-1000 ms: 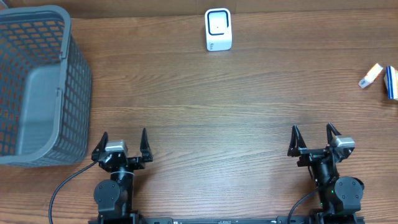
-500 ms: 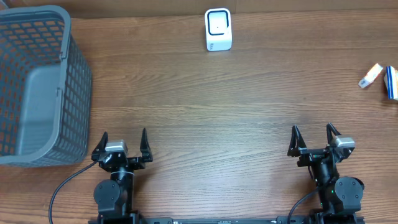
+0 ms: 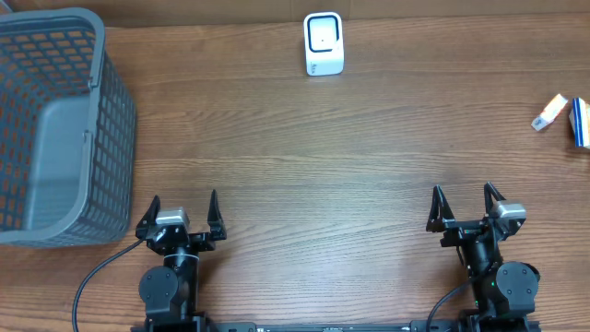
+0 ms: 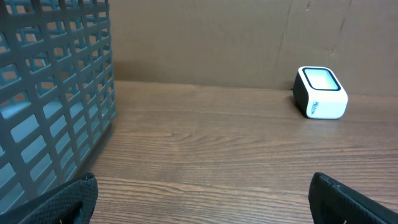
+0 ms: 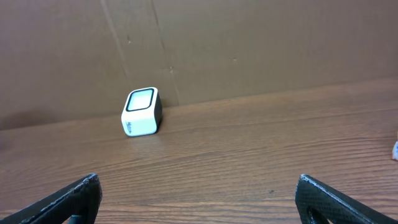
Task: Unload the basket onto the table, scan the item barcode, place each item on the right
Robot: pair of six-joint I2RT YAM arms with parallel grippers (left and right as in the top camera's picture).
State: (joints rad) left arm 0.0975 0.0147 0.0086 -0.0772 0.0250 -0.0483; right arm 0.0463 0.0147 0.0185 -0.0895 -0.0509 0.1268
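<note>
The white barcode scanner (image 3: 324, 43) with a dark-framed window stands at the back middle of the wooden table; it also shows as the scanner (image 4: 320, 92) and the scanner (image 5: 142, 112) against the brown wall. At the far right edge lie two small items: a white packet (image 3: 549, 112) and a blue-and-white box (image 3: 580, 122). My left gripper (image 3: 184, 198) and right gripper (image 3: 463, 190) sit at the front edge, both open and empty, far from the items. Bare wood lies between the left gripper (image 4: 202, 193) fingers and between the right gripper (image 5: 199, 186) fingers.
A large grey mesh basket (image 3: 115, 138) fills the back left corner, its basket wall (image 4: 56, 106) close on the left of the left wrist view. A brown wall runs behind the table.
</note>
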